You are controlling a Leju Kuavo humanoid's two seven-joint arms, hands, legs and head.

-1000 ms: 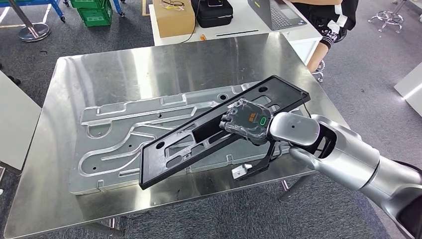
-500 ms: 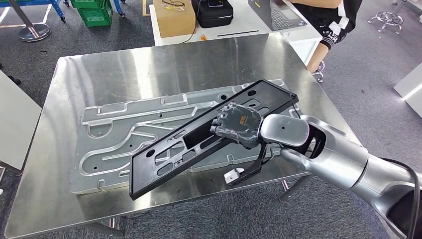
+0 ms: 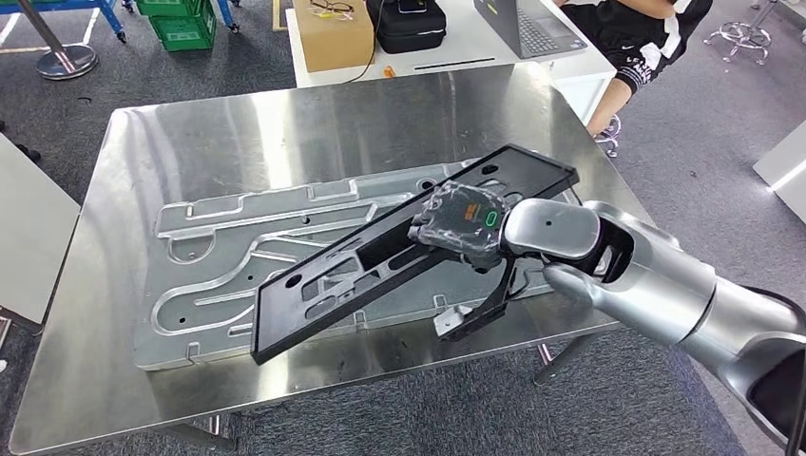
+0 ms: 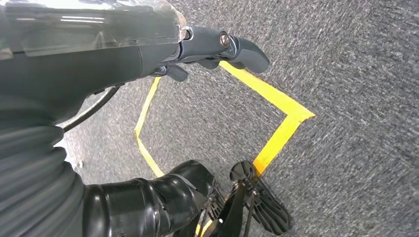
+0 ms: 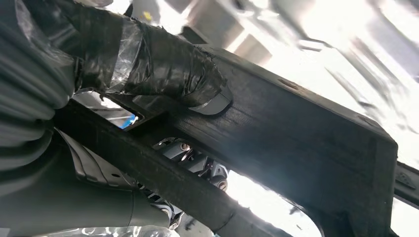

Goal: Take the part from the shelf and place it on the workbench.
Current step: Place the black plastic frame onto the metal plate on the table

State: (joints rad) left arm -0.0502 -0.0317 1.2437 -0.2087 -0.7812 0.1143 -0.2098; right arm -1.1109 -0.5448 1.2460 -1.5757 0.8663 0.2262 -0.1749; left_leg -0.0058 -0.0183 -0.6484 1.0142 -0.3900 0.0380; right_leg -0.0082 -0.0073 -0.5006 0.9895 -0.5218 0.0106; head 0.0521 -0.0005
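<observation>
A long flat black plastic part (image 3: 380,256) with cut-out openings lies slantwise just above the steel workbench (image 3: 285,123). My right hand (image 3: 463,226) grips it a little right of its middle, fingers on top and thumb under, in the head view. The right wrist view shows the taped thumb (image 5: 163,69) pressed on the black part (image 5: 296,128), with fingers (image 5: 197,168) on its other side. The part's lower left end (image 3: 271,332) hangs over a large grey metal plate (image 3: 209,266). My left hand (image 4: 217,47) hangs over the floor, fingers open and holding nothing.
The grey machined plate covers the middle of the workbench. A white table (image 3: 447,47) behind it carries a cardboard box (image 3: 330,33), a black case (image 3: 409,21) and a laptop (image 3: 532,27). A person (image 3: 637,43) sits at the far right. Yellow floor tape (image 4: 276,113) lies below the left hand.
My right hand has shifted the black part a little left and then slightly up and back; the part stays gripped and slanted. The person at the back has shifted.
</observation>
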